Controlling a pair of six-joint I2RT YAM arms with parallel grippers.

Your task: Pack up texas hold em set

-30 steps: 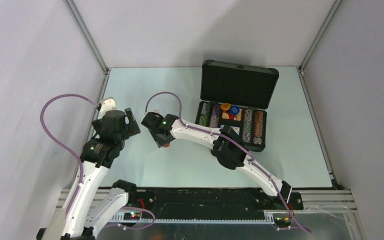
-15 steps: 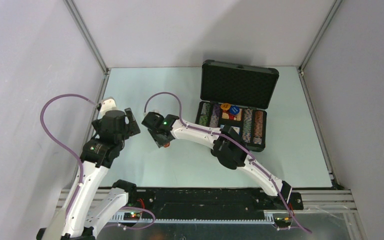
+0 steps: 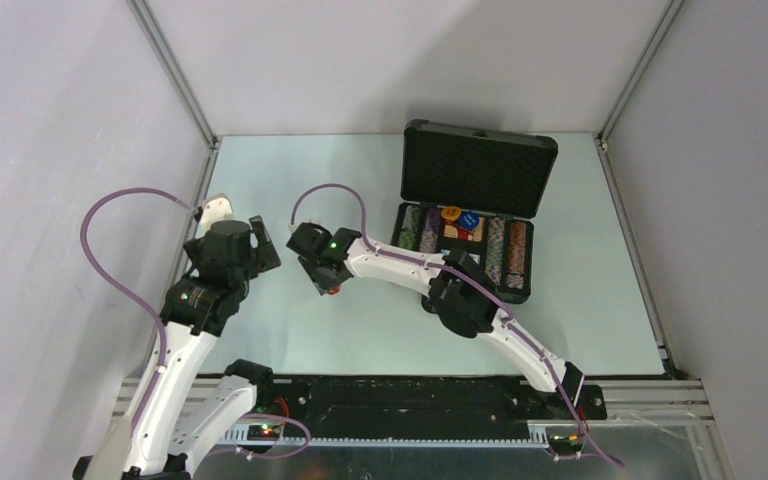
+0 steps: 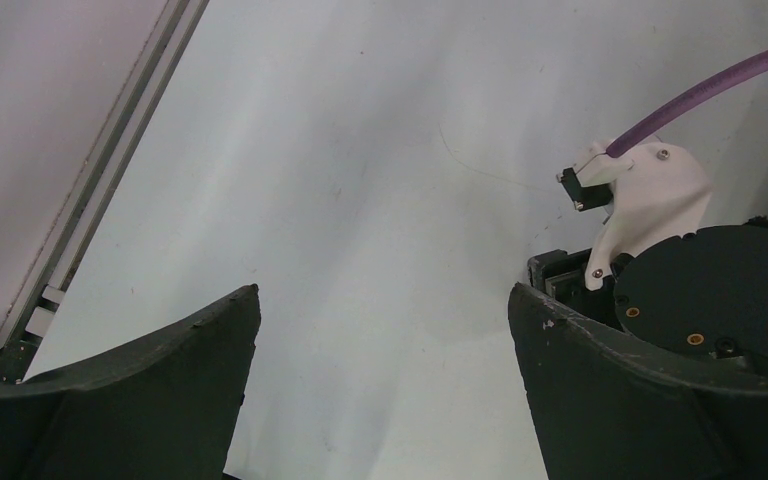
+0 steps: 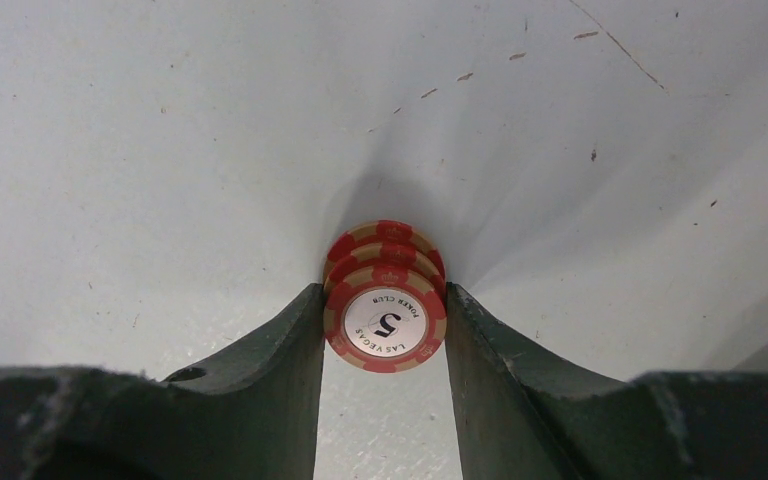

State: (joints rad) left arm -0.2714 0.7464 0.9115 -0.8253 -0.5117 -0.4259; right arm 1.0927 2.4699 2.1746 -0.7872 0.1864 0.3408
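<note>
The black case [image 3: 472, 215] stands open at the back right, foam-lined lid [image 3: 478, 170] up, rows of multicoloured chips [image 3: 508, 252] and a card box [image 3: 460, 228] inside. My right gripper [image 5: 385, 310] is shut on a small stack of red-white chips [image 5: 385, 300]; the top one reads "5". In the top view that gripper [image 3: 326, 285] is low over the table left of the case, the chips [image 3: 333, 290] just showing under it. My left gripper [image 4: 382, 310] is open and empty above bare table, at the left [image 3: 245, 250]. The black triangular marker is not in view.
The metal frame rail [image 3: 198, 190] and the left wall run close beside my left arm. My right wrist housing [image 4: 650, 200] with its purple cable shows at the right of the left wrist view.
My right gripper has shifted very slightly with the chips between its fingers. The left arm has not moved.
</note>
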